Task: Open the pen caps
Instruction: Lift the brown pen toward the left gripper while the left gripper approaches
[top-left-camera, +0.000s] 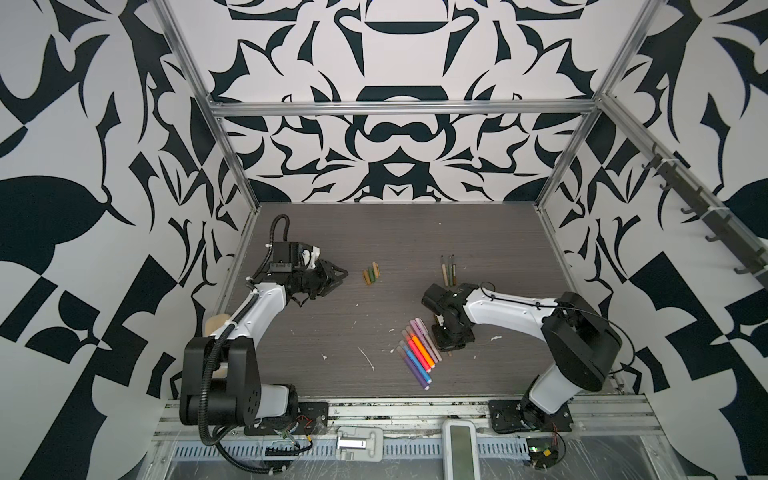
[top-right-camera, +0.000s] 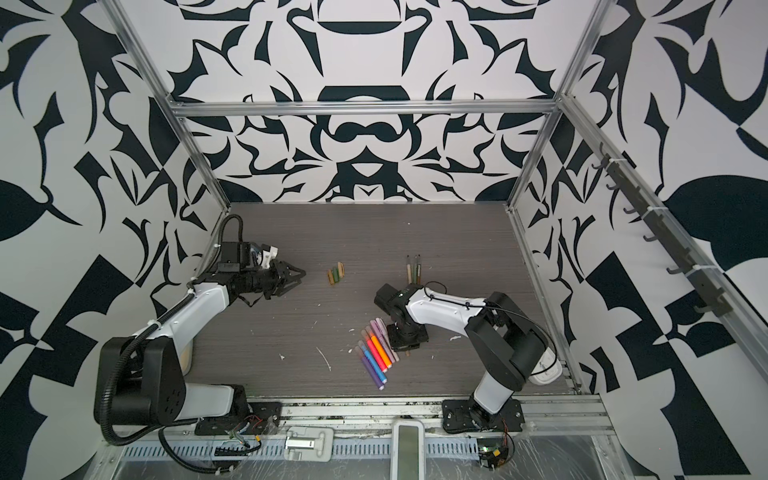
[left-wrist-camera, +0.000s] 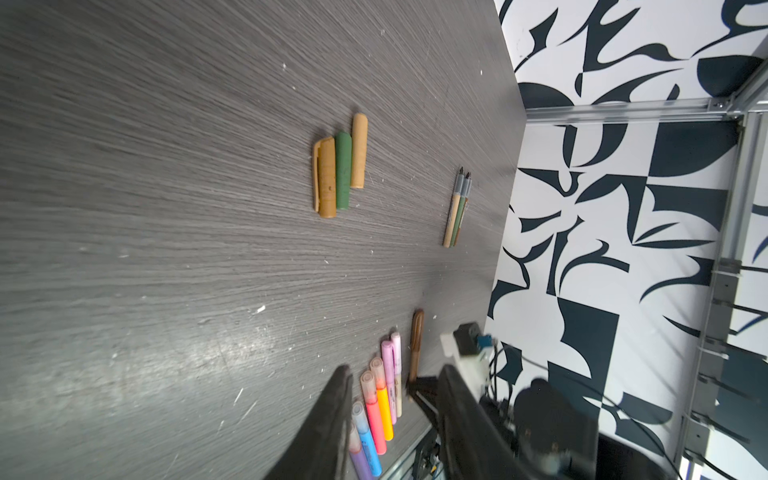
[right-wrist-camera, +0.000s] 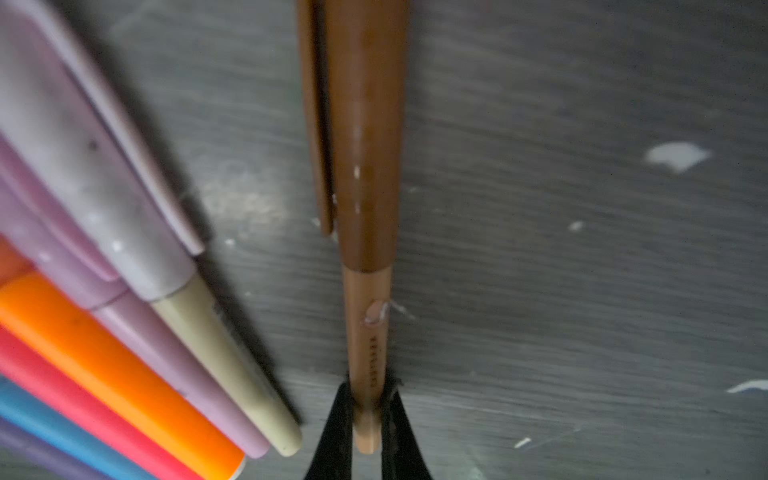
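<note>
You have three loose caps (left-wrist-camera: 343, 170): two tan, one green, side by side.
Uncapped pen bodies (left-wrist-camera: 456, 212): three, in one tight bunch.
Capped markers (left-wrist-camera: 385, 409): you can count six in the fan, purple, blue, pink, orange, lilac and cream.
Brown pen (left-wrist-camera: 417, 340): one, cap on.
Fitted caps (right-wrist-camera: 365, 145): seven in all, your six markers plus the brown one.

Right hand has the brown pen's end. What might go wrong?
1. The right hand pinches the brown pen only at its end, so it may pivot or slip when lifted.
2. The markers lie close beside it; a swing could scatter them.
3. The cap is still on, and the left hand is far off.
</note>
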